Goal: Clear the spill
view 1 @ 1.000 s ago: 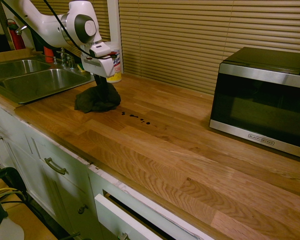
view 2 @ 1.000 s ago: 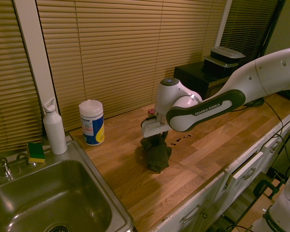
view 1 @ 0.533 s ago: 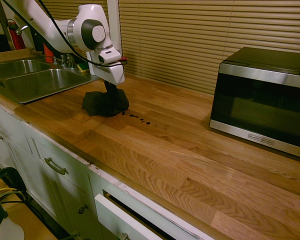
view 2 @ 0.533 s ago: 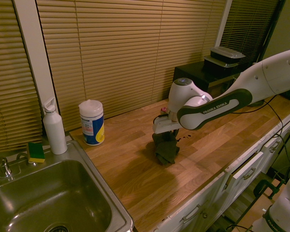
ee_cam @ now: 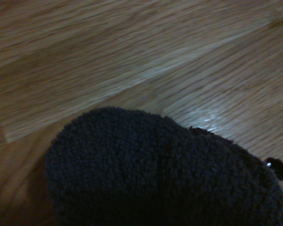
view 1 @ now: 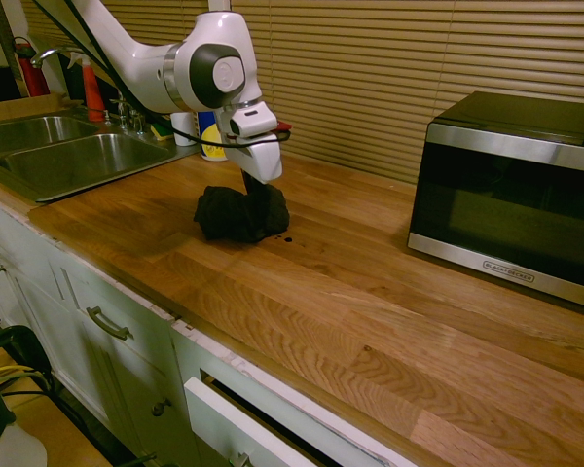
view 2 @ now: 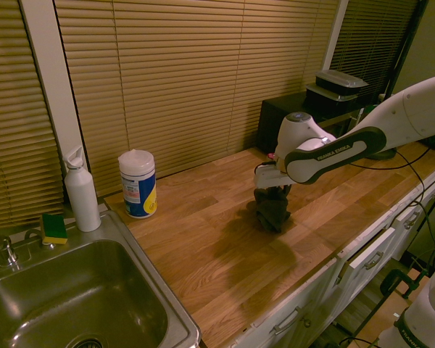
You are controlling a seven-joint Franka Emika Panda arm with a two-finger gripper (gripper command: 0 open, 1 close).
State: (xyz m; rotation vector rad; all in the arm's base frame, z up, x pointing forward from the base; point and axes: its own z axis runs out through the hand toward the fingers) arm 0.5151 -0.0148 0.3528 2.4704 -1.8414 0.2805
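Under the white two-finger gripper (view 1: 247, 191): crumpled dark grey-black cloth (view 1: 238, 214), pinched, resting on the warm wooden plank countertop (view 1: 370, 292) | just beside: one dark spill drop (view 1: 288, 239) | behind: slatted blinds (view 1: 370, 68)

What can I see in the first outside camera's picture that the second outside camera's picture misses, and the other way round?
Only the first exterior view shows the front of the microwave, the white drawers under the counter's near edge, and one dark drop of the spill beside the cloth. Only the second shows in full the yellow-green sponge and the white bottle by the sink. Both show the gripper shut on the dark cloth, pressed to the wooden counter, and the wipes canister.
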